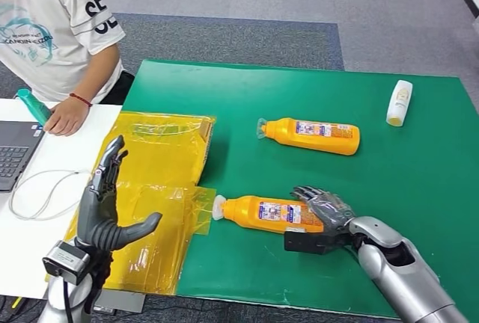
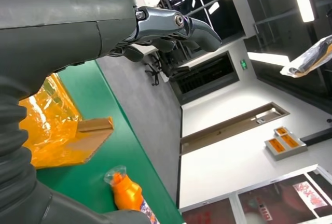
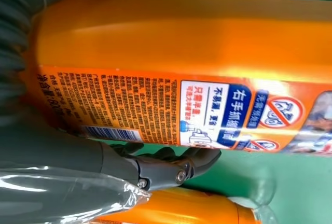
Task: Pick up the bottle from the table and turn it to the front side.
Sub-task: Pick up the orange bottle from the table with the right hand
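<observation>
The right hand (image 1: 326, 209) is curling its fingers around the base end of the orange plastic bottle (image 1: 266, 213), which is lying near the green table's (image 1: 429, 188) front edge. The bottle's looking stiff but glossy, probably slippery, so gripping mid-body seems safer. The left hand (image 1: 105, 203) is hovering with fingers spread, holding nothing.

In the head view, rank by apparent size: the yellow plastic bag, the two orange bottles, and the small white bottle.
1. Yellow plastic bag, largest by far.
2. Near orange bottle and far orange bottle: look alike; the right hand covers the near one's base, so no ranking.
3. Small white bottle, smallest, though farthest from camera.
</observation>
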Motion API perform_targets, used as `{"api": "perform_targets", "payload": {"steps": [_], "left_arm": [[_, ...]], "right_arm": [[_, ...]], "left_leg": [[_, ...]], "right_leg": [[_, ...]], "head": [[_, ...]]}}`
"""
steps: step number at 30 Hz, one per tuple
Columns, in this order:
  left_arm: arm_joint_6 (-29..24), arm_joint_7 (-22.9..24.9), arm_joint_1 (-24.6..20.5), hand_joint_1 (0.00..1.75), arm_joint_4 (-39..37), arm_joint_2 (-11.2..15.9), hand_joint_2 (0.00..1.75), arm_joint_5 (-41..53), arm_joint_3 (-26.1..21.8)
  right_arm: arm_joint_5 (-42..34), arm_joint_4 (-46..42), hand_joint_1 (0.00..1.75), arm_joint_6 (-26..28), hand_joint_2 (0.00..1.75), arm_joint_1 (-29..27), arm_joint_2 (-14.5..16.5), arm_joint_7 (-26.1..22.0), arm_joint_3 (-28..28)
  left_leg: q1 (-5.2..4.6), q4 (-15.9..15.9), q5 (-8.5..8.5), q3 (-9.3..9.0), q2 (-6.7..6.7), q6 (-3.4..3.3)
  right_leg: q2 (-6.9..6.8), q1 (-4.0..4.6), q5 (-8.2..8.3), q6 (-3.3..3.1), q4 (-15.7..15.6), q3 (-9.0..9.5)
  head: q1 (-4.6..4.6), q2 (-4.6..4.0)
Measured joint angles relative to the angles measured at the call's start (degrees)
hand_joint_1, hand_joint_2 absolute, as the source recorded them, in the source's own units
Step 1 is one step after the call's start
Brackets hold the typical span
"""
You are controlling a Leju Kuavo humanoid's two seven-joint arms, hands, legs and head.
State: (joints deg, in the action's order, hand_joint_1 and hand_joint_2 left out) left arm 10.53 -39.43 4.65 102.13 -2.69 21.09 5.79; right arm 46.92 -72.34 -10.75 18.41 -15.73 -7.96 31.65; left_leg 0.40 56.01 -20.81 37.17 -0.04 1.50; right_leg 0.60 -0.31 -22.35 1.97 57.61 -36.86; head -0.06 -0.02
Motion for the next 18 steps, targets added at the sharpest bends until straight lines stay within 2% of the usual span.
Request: {"api": "perform_targets", "payload": {"steps": [1,2,4,18], "left_arm": [[0.04,0.00,-0.09,0.00,-0.06,0.03,1.75,-0.10,0.00],[0.07,0.00,-0.19,0.00,-0.11,0.06,1.75,-0.19,0.00],[0.12,0.00,-0.40,0.00,-0.21,0.14,1.75,-0.34,0.00],[0.26,0.00,-1.10,0.00,-0.51,0.50,1.75,-0.37,0.00]], "right_arm": [[-0.05,0.25,1.34,-0.10,1.75,0.29,-0.06,0.00,0.26],[-0.10,0.46,1.67,-0.16,1.75,0.54,-0.12,0.00,0.51],[-0.32,0.82,1.75,-0.22,1.75,0.97,-0.22,-0.01,1.03],[-1.74,2.16,1.75,0.54,1.75,2.02,-0.31,0.00,2.55]], "left_leg": [[0.00,0.00,0.00,-0.01,0.00,0.00],[0.00,0.00,0.00,-0.02,0.00,0.00],[0.00,0.00,-0.01,-0.06,0.00,0.00],[0.00,0.00,0.01,-0.21,0.00,-0.01]], "right_leg": [[0.00,0.00,0.00,0.00,0.00,0.01],[0.00,0.00,0.00,0.00,0.00,0.02],[0.01,0.00,0.01,-0.01,0.00,0.05],[0.00,-0.01,0.03,0.02,0.00,0.21]], "head": [[0.00,-0.01],[0.00,-0.01],[0.00,0.00],[0.00,0.01]]}}
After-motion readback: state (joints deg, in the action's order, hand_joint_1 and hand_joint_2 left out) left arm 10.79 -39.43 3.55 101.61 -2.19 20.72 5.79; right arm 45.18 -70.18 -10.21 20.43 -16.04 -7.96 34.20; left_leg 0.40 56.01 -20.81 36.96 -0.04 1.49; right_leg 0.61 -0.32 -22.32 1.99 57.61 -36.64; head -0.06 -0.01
